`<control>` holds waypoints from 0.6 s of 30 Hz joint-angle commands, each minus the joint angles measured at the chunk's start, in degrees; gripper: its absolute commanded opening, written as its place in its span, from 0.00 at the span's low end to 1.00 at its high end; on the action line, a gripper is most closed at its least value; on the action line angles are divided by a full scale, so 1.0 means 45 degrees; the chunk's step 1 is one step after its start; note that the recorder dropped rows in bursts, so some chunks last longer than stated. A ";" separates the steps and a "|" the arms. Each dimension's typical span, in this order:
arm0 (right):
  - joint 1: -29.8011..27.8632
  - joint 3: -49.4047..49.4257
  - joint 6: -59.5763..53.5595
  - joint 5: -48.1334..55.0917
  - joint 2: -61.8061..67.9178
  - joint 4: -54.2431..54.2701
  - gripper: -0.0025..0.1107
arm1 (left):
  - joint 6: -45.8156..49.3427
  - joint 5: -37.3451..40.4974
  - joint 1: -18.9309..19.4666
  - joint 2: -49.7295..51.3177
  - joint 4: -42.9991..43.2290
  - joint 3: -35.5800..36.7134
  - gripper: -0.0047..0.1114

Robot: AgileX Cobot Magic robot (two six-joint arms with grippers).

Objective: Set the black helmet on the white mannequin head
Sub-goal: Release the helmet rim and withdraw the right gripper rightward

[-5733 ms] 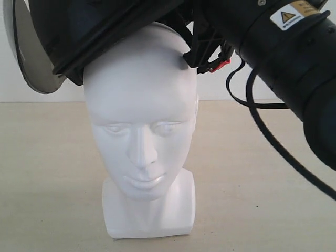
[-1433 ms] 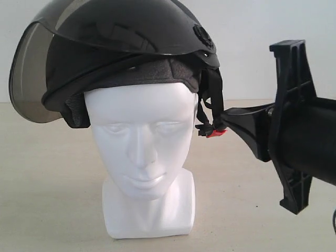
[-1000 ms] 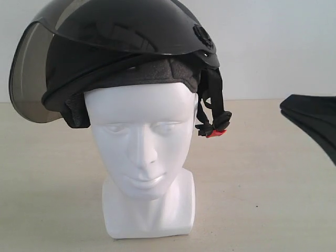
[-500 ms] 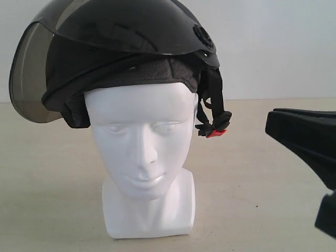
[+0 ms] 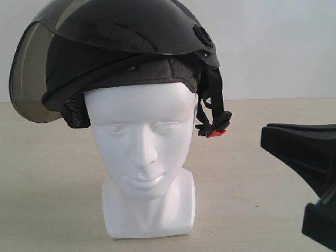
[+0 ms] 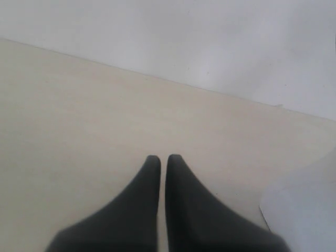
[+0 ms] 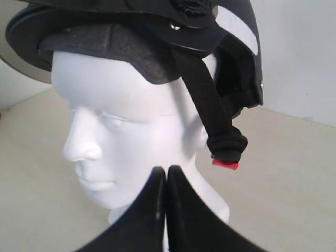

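Observation:
The black helmet (image 5: 126, 37) sits on top of the white mannequin head (image 5: 140, 152), its smoky visor (image 5: 29, 79) raised out to the side. Its chin strap with the red buckle (image 5: 216, 133) hangs loose beside the head. In the right wrist view the helmet (image 7: 157, 31) caps the mannequin head (image 7: 126, 131), and my right gripper (image 7: 166, 170) is shut and empty, apart from both. The same gripper (image 5: 268, 140) shows at the right edge of the exterior view. My left gripper (image 6: 164, 158) is shut on nothing, over bare table.
A pale beige table (image 5: 257, 210) carries the head, with a white wall (image 5: 273, 47) behind it. In the left wrist view part of the head's white base shows at the lower right.
My right gripper let go of the chin strap and drew back to the right; over the last second it shifted lower at the right edge. Helmet and head have not moved.

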 commanded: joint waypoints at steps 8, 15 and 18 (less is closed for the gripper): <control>0.0011 -0.0034 -0.2145 -0.0823 -0.0003 0.0217 0.02 | 0.0055 -0.0042 -0.0109 -0.0035 -0.0024 0.0049 0.08; 0.0011 -0.0034 -0.4104 -0.4283 0.0552 0.0217 0.02 | 0.0055 -0.0042 -0.0109 -0.0035 -0.0024 0.0049 0.08; 0.0011 -0.0034 -0.4737 -0.5074 0.0772 0.0217 0.02 | 0.0055 -0.0042 -0.0109 -0.0035 -0.0024 0.0049 0.08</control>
